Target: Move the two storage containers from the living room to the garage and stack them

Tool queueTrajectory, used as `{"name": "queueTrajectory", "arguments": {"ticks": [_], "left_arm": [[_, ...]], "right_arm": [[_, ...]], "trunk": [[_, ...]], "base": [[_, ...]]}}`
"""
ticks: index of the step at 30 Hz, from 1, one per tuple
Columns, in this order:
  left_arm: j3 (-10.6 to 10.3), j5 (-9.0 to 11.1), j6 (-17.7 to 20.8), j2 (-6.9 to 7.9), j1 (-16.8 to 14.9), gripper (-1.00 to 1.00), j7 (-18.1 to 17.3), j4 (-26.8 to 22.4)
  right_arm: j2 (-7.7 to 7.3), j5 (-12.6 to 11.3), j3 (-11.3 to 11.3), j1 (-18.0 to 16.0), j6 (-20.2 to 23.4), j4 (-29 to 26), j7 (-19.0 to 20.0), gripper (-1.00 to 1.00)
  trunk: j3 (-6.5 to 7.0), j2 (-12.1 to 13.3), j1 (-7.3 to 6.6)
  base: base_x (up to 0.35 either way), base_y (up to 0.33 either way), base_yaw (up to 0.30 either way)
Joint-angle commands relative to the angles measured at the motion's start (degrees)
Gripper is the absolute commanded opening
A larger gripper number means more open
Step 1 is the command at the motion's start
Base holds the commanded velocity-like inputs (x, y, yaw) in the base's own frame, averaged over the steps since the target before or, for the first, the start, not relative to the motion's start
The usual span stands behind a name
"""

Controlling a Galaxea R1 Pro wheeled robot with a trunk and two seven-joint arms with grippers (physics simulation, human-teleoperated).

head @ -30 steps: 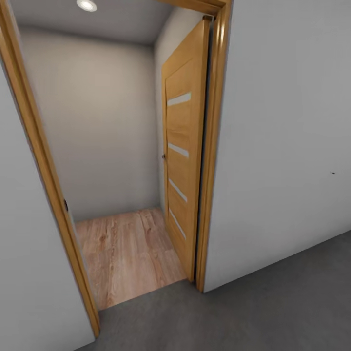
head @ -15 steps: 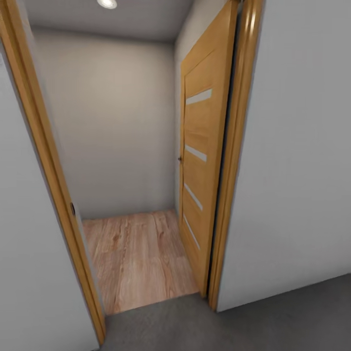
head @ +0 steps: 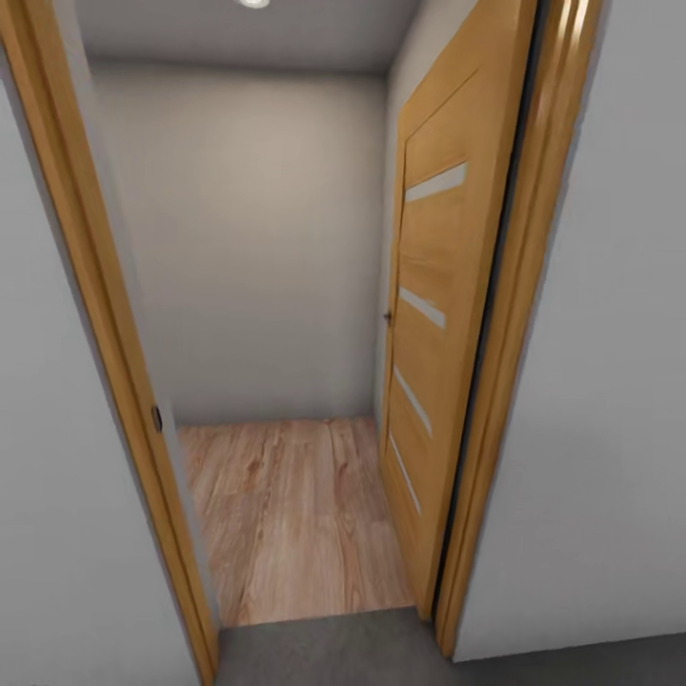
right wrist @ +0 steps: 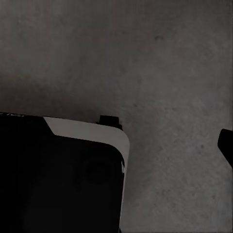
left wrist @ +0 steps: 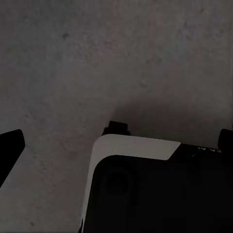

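Orange-wood door (head: 433, 314) open; plank floor (head: 286, 514) beyond concrete floor (left wrist: 97, 63). Containers unseen. Claw state on either arm: cannot tell. Best driven centred between door frame (head: 90, 314) posts.

Orange-wood door (head: 438, 314) with pale stripes, light wood planks (head: 286, 519), mottled dark grey floor (left wrist: 97, 63).

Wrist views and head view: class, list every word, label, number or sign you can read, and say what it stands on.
No text can be read.
Small pale marks on the robot's dark base, by its edge: too small and blurred to read.
The door carries pale stripes, no lettering.
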Motion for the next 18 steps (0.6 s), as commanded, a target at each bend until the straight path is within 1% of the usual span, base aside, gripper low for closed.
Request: {"name": "queueTrajectory", "arguments": {"ticks": [1, 16, 18], "left_arm": [[-0.4, 0.5, -0.2, -0.01, -0.1, 1.0, 0.1, 0.1], [-0.4, 0.5, -0.2, 0.03, -0.1, 1.0, 0.1, 0.1], [-0.4, 0.5, -0.2, 0.07, -0.1, 1.0, 0.1, 0.1]], "right_arm": [[0.0, 0.1, 0.4, -0.1, -0.3, 0.2, -0.1, 1.0], [0.0, 0.1, 0.4, -0.1, -0.4, 0.2, -0.1, 1.0], [-0.05, 0.1, 0.4, -0.1, -0.5, 0.2, -0.2, 1.0]], "trunk": [[-0.08, 0.0, 0.03], [-0.08, 0.0, 0.03], [-0.08, 0.0, 0.03]], "base": [[0.296, -0.139, 0.273], [0.296, -0.139, 0.273], [0.308, -0.056, 0.076]]}}
